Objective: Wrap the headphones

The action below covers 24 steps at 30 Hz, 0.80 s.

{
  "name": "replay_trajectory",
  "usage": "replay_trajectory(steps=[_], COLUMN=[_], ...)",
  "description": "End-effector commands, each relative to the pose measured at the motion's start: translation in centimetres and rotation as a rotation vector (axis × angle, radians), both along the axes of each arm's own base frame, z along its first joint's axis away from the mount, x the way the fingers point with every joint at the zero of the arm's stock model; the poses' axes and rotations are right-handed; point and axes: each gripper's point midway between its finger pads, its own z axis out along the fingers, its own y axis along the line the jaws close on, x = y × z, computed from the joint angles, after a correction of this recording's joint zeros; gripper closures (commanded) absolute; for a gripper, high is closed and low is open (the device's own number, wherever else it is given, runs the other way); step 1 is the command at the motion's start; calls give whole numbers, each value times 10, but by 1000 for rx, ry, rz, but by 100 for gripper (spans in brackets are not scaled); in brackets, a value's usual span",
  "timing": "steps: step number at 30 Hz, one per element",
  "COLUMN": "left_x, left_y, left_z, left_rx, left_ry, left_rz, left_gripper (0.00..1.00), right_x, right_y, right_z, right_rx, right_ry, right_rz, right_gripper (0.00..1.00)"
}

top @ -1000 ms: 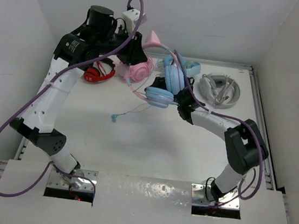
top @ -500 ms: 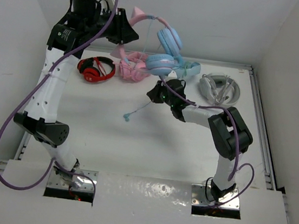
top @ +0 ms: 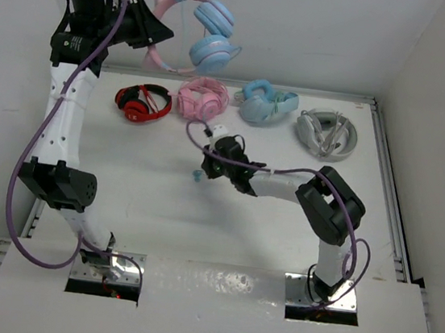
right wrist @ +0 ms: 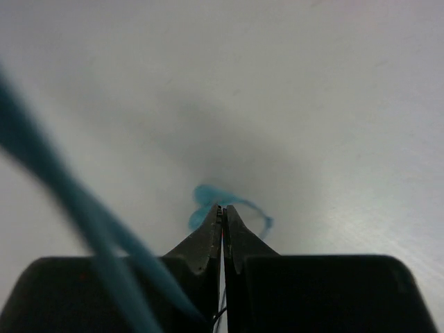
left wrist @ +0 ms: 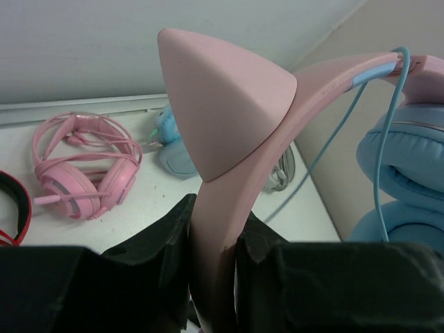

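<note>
The headphones [top: 210, 39], with light blue earcups and a pink cat-ear headband, hang high over the table's back left. My left gripper [top: 159, 35] is shut on that pink headband [left wrist: 239, 180], which fills the gap between its jaws [left wrist: 215, 243]. The blue earcups [left wrist: 409, 173] hang to the right in the left wrist view. Their thin blue cable [left wrist: 378, 132] drops toward the table. Low over the table's middle, my right gripper [top: 204, 167] is shut with its tips [right wrist: 223, 208] pinched on the cable's curled end [right wrist: 205, 200]. The small plug [top: 195, 175] lies beside the tips.
Along the back edge lie a red and black pair [top: 143, 101], an all-pink pair [top: 202, 99], an all light-blue pair [top: 267, 103] and a grey pair [top: 326, 133]. White walls stand close on three sides.
My left arm has moved the headphones, already held high, to the left and back. My right gripper has shut and moved left and nearer, down to the cable's end.
</note>
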Motion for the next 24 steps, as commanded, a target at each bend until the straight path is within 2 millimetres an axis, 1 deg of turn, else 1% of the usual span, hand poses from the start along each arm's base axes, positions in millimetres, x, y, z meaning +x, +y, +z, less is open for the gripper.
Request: replay_trajectory(steps=[1,2,3,4,6,7,8,9,10,11,12,14,15,16,17,18,19,21,22,23,24], left_x=[7,8,11,13,20,24,31,36,44,49,54,63,66,72,75,80,84,91,94,98,100], left_y=[-1,1,2,4,10,12,20,26,36,52,58,71,77,88,93,98,106,113,119,122,131], left_z=[25,24,20,13,6,0,-4,-10,-14,-17,-23,-30,-33,-38,-39,-44,-45,-51,-51,-54,-57], left_rx=[-92,-88,-87,-83,-77,-73,-61,-44,-24,-11,0,39,54,90,106,124,155,184,214,231,266], left_ry=[-67,-71,-64,-52,-41,-28,-25,-23,-24,-22,-17,-28,-33,-45,-53,-51,-67,-69,-87,-88,-94], left_rz=[-3,6,18,31,74,94,149,182,245,296,321,386,416,471,494,517,553,578,600,610,646], left_gripper=[100,100,100,100,100,100,100,100,100,100,100,100,100,100,100,100,100,100,100,100,100], right_x=[-31,-34,-41,-51,-62,-75,-83,-100,-109,-120,-138,-153,-165,-171,-175,-183,-186,-190,-192,-195,-197], right_y=[36,45,54,68,83,98,106,118,123,127,136,141,145,146,147,149,150,151,151,148,147], right_z=[17,22,20,25,24,32,35,39,42,44,50,55,60,64,67,74,77,81,85,84,91], right_rx=[-104,-98,-108,-110,-137,-145,-149,-153,-150,-149,-133,-144,-148,-149,-144,-132,-128,-124,-114,-130,-127], right_ry=[-110,-122,-127,-136,-145,-150,-157,-164,-168,-174,-177,-198,-206,-212,-215,-223,-227,-230,-232,-222,-235], right_rz=[157,179,219,263,327,381,417,490,526,574,630,680,704,718,724,738,742,749,748,757,764], right_gripper=[100,100,100,100,100,100,100,100,100,100,100,100,100,100,100,100,100,100,100,100,100])
